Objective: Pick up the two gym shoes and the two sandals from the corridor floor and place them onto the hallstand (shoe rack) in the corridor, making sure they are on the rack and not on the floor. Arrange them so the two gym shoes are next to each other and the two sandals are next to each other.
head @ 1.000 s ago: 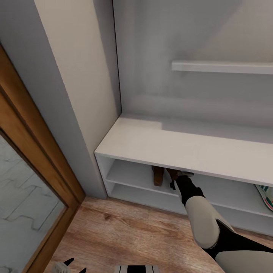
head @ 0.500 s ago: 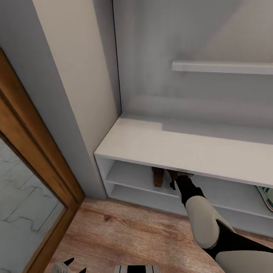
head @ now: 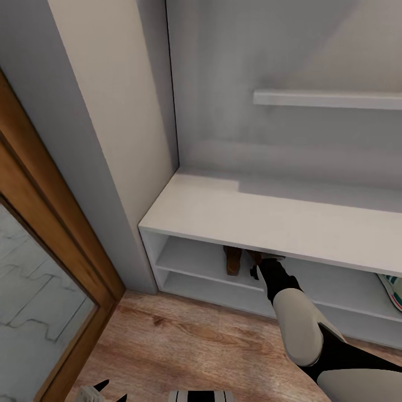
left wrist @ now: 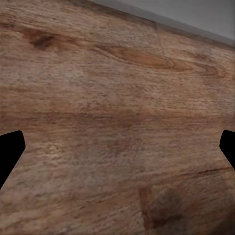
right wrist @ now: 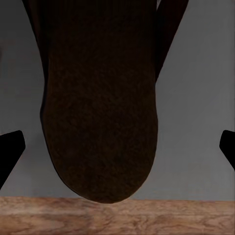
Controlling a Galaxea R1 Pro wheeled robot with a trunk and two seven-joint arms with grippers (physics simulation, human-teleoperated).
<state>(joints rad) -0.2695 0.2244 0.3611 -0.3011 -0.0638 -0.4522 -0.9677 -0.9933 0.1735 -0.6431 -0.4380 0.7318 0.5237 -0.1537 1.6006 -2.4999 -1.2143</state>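
Note:
On the middle shelf of the pale grey hallstand [head: 234, 215] a dark-brown sandal [head: 233, 260] lies with its end pointing out. The second sandal [head: 252, 257] lies right beside it, mostly hidden under the top board and behind my right gripper [head: 265, 262]. In the right wrist view that sandal [right wrist: 98, 107] rests on the grey shelf between the widely spread fingers of my right gripper [right wrist: 117, 149], untouched. A white and green gym shoe [head: 391, 289] sits on the same shelf at the far right. My left gripper [head: 111, 391] hangs open over the corridor floor [left wrist: 117, 98].
A wooden door frame with a glass pane [head: 50, 290] stands at the left, and a grey wall corner [head: 128, 167] meets the rack's left end. A wall shelf [head: 329, 99] juts out above the rack. Wood floor [head: 184, 340] spreads in front.
Only the head view has shifted very slightly. The arms, sandals and shoe stay where they were.

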